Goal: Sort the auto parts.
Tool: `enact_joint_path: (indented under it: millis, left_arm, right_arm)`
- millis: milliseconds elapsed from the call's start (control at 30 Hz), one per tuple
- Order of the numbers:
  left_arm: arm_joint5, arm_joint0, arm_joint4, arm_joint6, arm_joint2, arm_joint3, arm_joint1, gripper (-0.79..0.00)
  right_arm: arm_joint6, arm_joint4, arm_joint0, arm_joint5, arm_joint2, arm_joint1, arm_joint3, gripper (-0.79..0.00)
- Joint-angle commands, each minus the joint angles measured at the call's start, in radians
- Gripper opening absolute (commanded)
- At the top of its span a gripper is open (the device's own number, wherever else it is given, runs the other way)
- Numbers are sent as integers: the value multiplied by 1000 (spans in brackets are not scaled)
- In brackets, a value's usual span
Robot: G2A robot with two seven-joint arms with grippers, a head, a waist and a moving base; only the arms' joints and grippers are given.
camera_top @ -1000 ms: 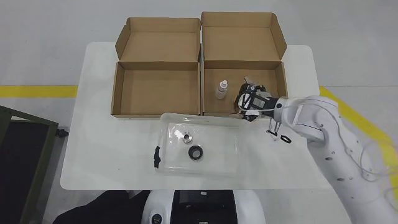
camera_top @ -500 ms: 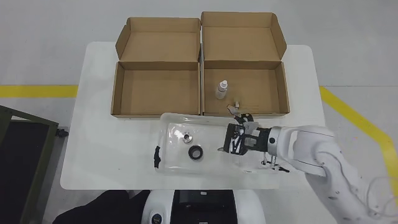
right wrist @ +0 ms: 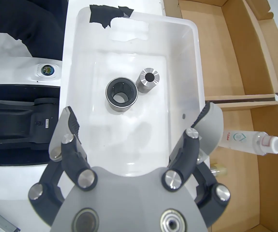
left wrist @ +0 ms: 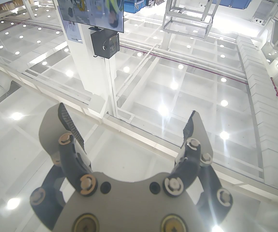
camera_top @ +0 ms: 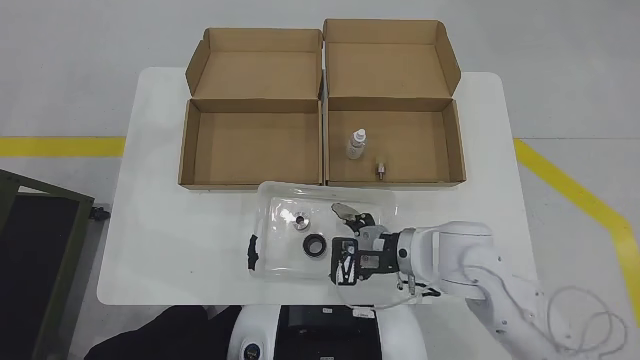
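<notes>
A: White table; a clear tub is set near its front edge, with two cardboard boxes behind. Parts located?

B: A black ring and a steel cylinder are seen upright in the tub, just beside each other. The right claw is spread wide above the tub, nothing gripped. The left claw is also spread, pointed at the ceiling.

A: Risks?

B: With the parts so close, one could be knocked over by a finger, or both caught together.

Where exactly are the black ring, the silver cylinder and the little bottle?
Black ring (right wrist: 132, 92): right wrist view, on its top rim.
Silver cylinder (right wrist: 146, 88): right wrist view, on its side wall.
Bottle (right wrist: 246, 141): right wrist view, on its clear body.
</notes>
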Motion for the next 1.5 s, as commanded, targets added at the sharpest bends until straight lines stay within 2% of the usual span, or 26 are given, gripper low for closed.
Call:
enact_joint_path:
  millis: [0,233,500,900,1333,1400,1467]
  left_arm:
    - [0,0,0,0,0,0,0,0]
    - [0,0,0,0,0,0,0,0]
    - [0,0,0,0,0,0,0,0]
    - [0,0,0,0,0,0,0,0]
    - [0,0,0,0,0,0,0,0]
    - [0,0,0,0,0,0,0,0]
    - [0,0,0,0,0,0,0,0]
  right_arm:
    - [-4,-5,14,6,-17,-4,16,-15]
    - [-18,-11,59,30,-66,-18,73,-65]
    - [-22,-19,98,43,-117,-32,135,-68]
    - [-47,-31,143,64,-195,-59,229,-117]
    - [-57,-33,166,59,-227,-74,259,-259]
    - [-55,-33,165,56,-228,-74,258,-320]
    - [-55,-31,164,51,-230,-75,259,-345]
